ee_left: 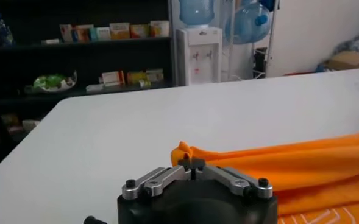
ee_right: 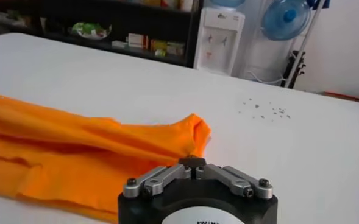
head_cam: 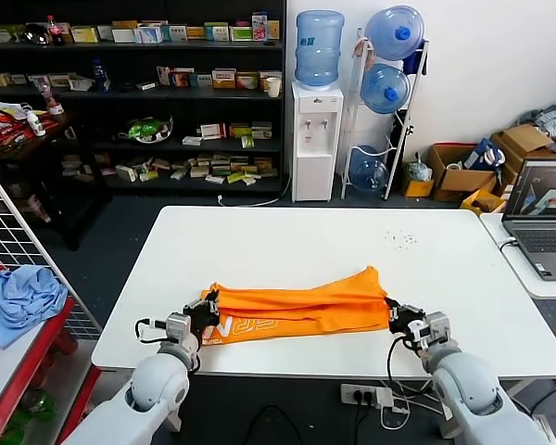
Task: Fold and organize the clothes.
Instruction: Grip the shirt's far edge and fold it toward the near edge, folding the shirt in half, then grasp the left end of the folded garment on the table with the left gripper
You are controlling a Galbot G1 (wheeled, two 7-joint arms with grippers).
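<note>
Pinching orange T-shirt (head_cam: 301, 311) ends: left end effector (head_cam: 204, 311), right end effector (head_cam: 397, 315); white table (head_cam: 287, 241); laptop (head_cam: 542, 218) alongside.

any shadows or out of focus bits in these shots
Head view: even light, soft shadow under the orange T-shirt on the white table. Left wrist view: left claw looms dark and blurred up close, shelves behind hazy. Right wrist view: right claw equally soft, shirt folds fairly clear.

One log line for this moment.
T-shirt: folded band, table | left gripper: shut, left end | right gripper: shut, right end
</note>
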